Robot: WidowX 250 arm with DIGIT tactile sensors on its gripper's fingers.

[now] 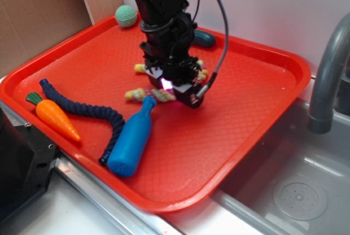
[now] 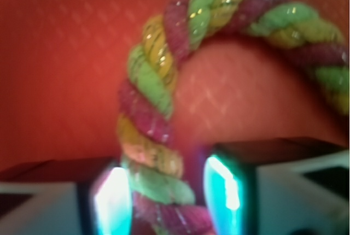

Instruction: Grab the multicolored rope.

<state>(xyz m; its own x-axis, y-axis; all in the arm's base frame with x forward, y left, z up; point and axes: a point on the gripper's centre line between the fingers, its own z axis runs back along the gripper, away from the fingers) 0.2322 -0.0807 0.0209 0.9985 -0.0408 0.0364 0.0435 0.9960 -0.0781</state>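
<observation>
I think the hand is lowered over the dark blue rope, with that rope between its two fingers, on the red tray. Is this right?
Not quite. The hand is lowered over the multicolored rope, whose yellow, pink and green strands pass between the two fingers in the wrist view. The dark blue rope lies apart, near the carrot. The rest holds: all is on the red tray.

I see a steel counter (image 1: pixel 82 213) at the bottom of the frame, with a sink basin (image 1: pixel 298 191) lower right and a grey faucet (image 1: pixel 328 76) at the right edge. A red tray (image 1: pixel 246 109) sits on the counter, its right corner overhanging the basin.
</observation>
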